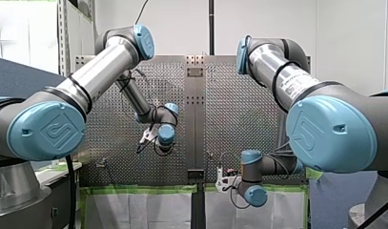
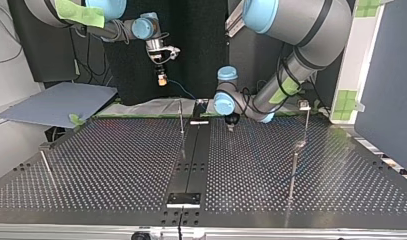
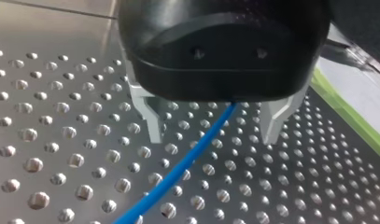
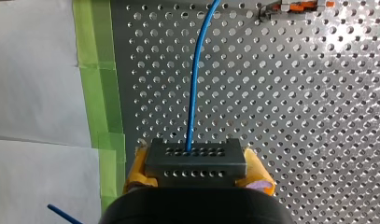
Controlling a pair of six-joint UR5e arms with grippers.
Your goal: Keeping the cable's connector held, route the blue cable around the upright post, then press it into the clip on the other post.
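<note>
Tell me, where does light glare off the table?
Right wrist view: white glare on the table beside the blue cable. Left wrist view: pale sheen beside my left tool. Top view: dark table mirrors the posts.

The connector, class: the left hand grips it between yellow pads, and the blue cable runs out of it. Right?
Wrong hand: the right hand grips the connector between yellow pads, and the blue cable runs out of it, as the right wrist view shows.
</note>
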